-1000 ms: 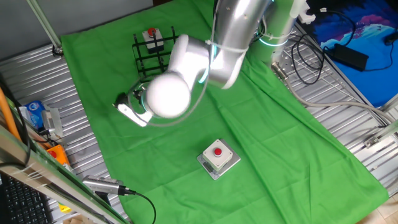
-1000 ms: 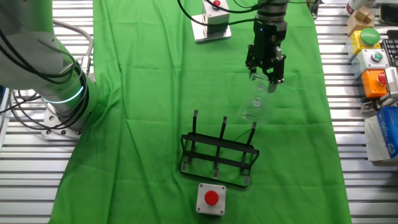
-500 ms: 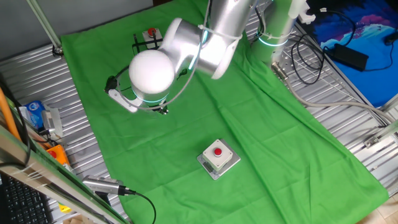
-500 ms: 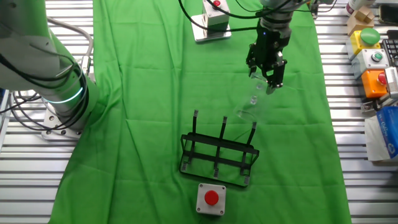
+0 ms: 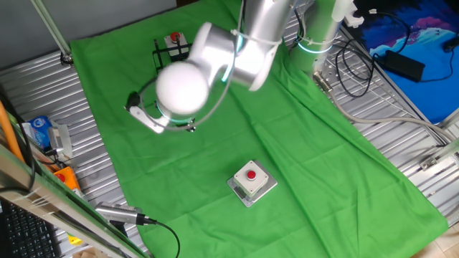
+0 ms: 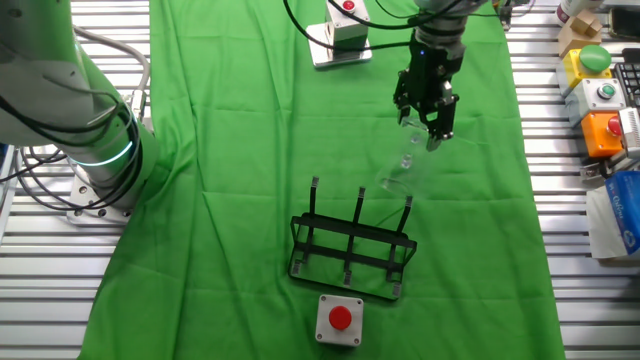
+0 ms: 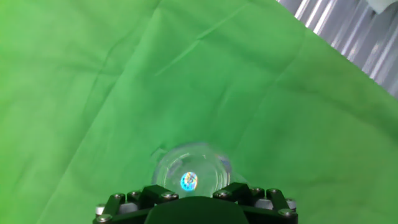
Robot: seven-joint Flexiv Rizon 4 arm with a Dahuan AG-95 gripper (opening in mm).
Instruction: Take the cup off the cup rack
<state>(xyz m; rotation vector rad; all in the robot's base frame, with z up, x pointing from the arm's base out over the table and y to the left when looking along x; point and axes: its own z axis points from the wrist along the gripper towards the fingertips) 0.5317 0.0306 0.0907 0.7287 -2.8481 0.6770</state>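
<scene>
The cup, a clear glass mug, hangs tilted above the green cloth with my gripper shut on its upper end. It is apart from the cup rack, a black wire frame whose pegs stand bare just below it. In the hand view the cup shows as a round glass shape between the fingertips of the gripper, over bare cloth. In one fixed view the arm hides the gripper and the cup, and only a corner of the cup rack shows.
A grey box with a red button sits close in front of the rack. Another button box stands at the cloth's far end. Coloured boxes line the metal table at the right. The arm's base stands at the left.
The arm has shifted slightly. The held cup has drifted slightly up and away from the rack. The rack has not moved.
</scene>
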